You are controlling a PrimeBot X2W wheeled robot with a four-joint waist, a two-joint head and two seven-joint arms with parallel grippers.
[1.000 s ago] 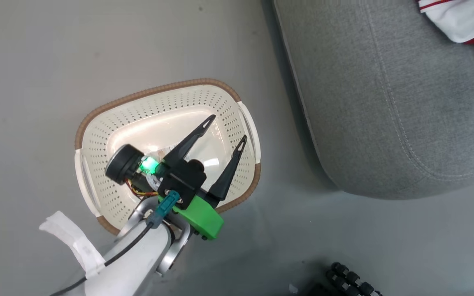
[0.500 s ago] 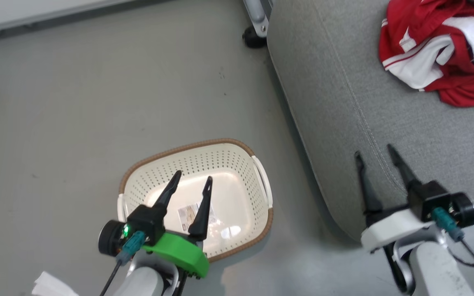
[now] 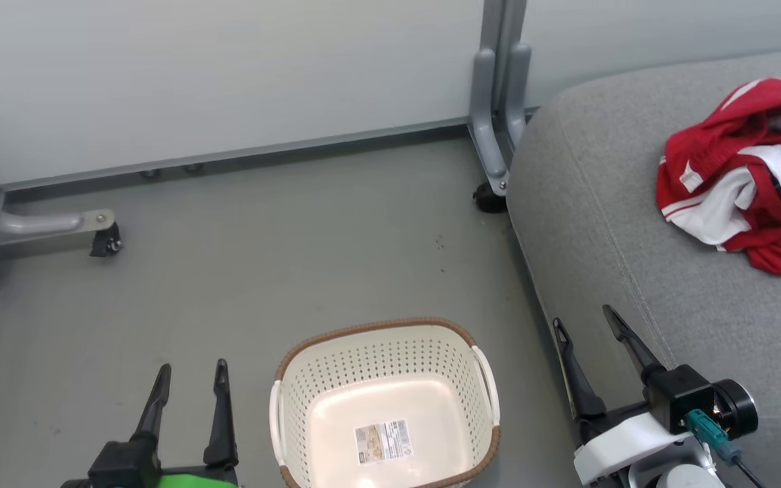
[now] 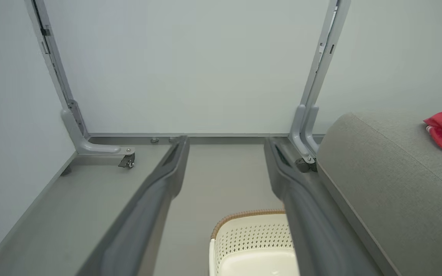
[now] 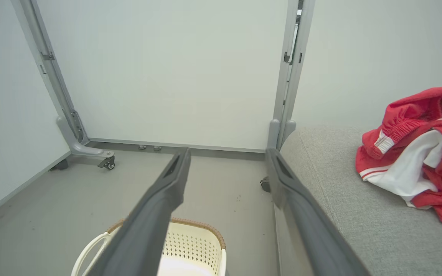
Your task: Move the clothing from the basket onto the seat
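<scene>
Behind the basket and off to its left, a grey frame leg with a small caster is resting on the floor. Just left of the basket, the left gripper is hovering over the floor, its two dark fingers standing spread and pinching nothing. The basket is sitting upright, its bare cream base showing a paper label. Behind the basket and slightly to its right, a grey frame post is rising against the pale wall panel. Just right of the basket, the right gripper is pointing forward, its fingers likewise spread and gripping nothing. Beside the basket on the right, near but apart, the seat is showing its rounded light-grey corner. The clothing is lying crumpled on the seat, red with white panels, well apart from the basket on its far right.
</scene>
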